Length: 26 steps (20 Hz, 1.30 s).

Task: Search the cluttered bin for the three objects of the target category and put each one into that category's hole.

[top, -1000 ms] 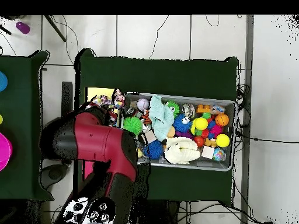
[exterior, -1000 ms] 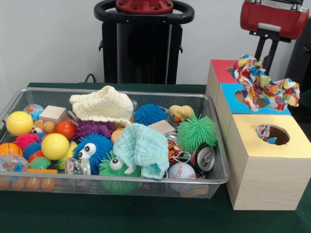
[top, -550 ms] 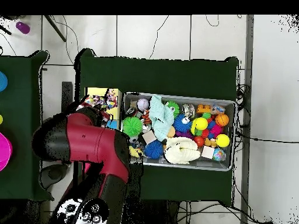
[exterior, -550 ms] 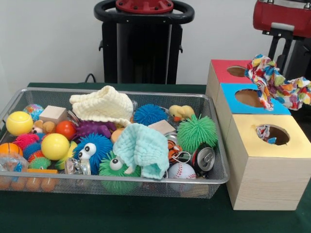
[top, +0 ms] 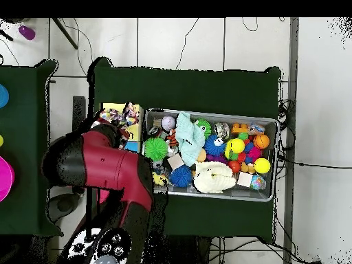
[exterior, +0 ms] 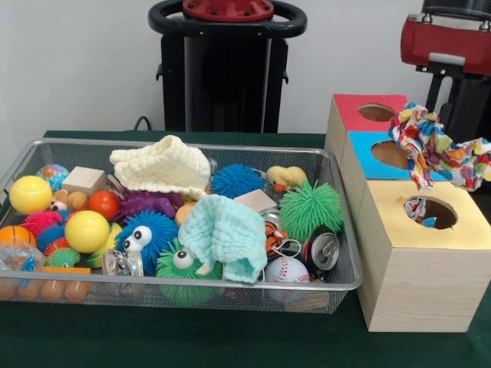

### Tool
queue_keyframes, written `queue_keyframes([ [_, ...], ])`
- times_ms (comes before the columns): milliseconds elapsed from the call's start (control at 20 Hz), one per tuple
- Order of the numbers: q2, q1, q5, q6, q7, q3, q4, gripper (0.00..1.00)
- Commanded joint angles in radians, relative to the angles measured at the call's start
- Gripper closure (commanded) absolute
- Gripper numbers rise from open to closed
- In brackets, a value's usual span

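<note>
A multicoloured patterned cloth (exterior: 437,146) hangs in the air over the blue-topped box (exterior: 367,167) and the far edge of the yellow-topped box (exterior: 399,224). My gripper (exterior: 428,121) is shut on its upper end, under the red arm; the cloth hides the fingertips. A bit of another patterned cloth shows in the yellow box's round hole (exterior: 430,212). In the wire bin (exterior: 192,285) lie a cream knitted cloth (exterior: 163,165) and a mint cloth (exterior: 226,234). From overhead the held cloth (top: 122,114) shows over the yellow box (top: 108,108), left of the bin (top: 269,124).
A red-topped box (exterior: 354,113) with an empty hole stands behind the blue one. The bin is crowded with spiky balls, yellow balls (exterior: 86,230), a baseball (exterior: 285,270), a can (exterior: 322,250), wooden blocks and a rubber duck (exterior: 285,178). The red arm (top: 103,172) covers the boxes' near side overhead.
The arm has carried the patterned cloth rightward off the blue box's hole and slightly down, nearer the yellow box's hole. Nothing in the bin has moved.
</note>
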Motion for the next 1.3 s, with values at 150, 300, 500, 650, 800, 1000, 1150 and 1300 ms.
queue_keyframes([
  [150, 0.092, -0.035, 0.095, -0.084, 0.292, 0.142, 0.141, 1.00],
  [300, 0.107, -0.040, 0.127, -0.081, 0.286, 0.166, 0.158, 1.00],
  [500, 0.114, -0.051, 0.165, -0.064, 0.277, 0.196, 0.178, 1.00],
  [650, 0.107, -0.066, 0.187, -0.059, 0.263, 0.222, 0.192, 1.00],
  [800, 0.086, -0.109, 0.219, -0.070, 0.238, 0.289, 0.225, 1.00],
  [1000, 0.064, -0.143, 0.253, -0.073, 0.222, 0.354, 0.253, 1.00],
  [1150, 0.067, -0.131, 0.262, -0.068, 0.239, 0.349, 0.239, 1.00],
  [1300, 0.070, -0.116, 0.267, -0.071, 0.252, 0.335, 0.232, 1.00],
])
